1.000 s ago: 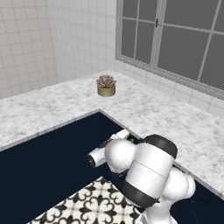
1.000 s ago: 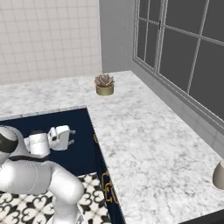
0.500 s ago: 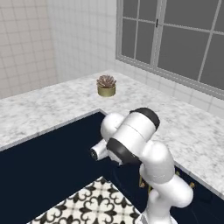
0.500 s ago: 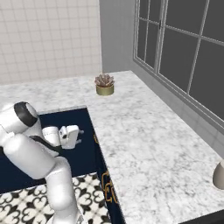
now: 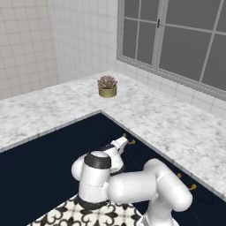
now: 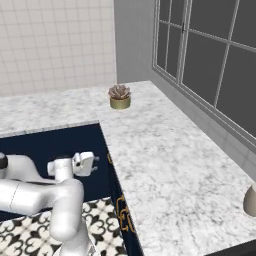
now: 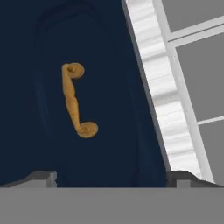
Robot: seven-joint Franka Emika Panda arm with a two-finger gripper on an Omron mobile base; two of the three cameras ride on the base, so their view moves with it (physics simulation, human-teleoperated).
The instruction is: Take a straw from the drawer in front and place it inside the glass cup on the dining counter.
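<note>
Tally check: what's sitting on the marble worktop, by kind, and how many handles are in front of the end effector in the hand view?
Potted succulent: 1
Grey rounded item, cut off at the right base view's edge: 1
Brass handle: 1
Total: 3

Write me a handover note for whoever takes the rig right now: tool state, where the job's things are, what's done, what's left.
Tool: open and empty, facing the navy drawer front and not yet touching it.
Drawer: shut; its brass handle sits ahead of the tool, a little off to one side in the hand view. It lies under the marble worktop that carries the potted succulent.
Done: approach to the drawer only.
Left: grip the handle, pull the drawer open, take the straw, carry it to the glass cup on the dining counter and drop it in.
</note>
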